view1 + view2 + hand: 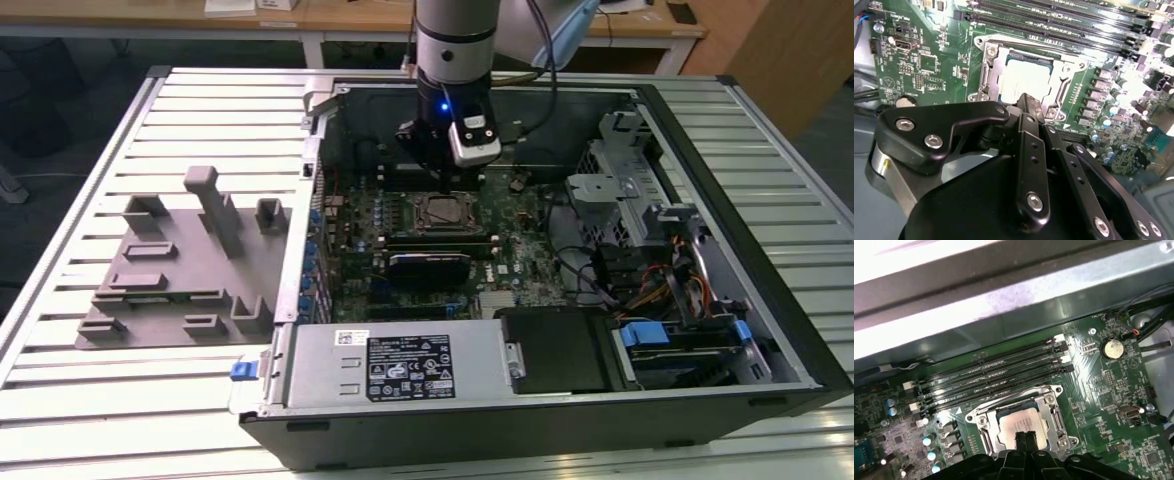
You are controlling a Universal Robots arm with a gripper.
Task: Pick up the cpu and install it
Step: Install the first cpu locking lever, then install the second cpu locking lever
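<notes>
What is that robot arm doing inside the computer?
The arm is reaching into an open computer case lying on a slatted table. Its gripper hangs right above the cpu, which already sits in the metal socket frame on the green motherboard. The gripper's fingers are pressed together and hold nothing. A grey fixture plate lies beside the case.

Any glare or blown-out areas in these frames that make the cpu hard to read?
In the second wrist view, strong glare washes out the cpu top and the board toward the frame's right edge. In the first wrist view, the cpu reads clearly, but the case wall above is blown out and soft. The exterior view is evenly lit.
</notes>
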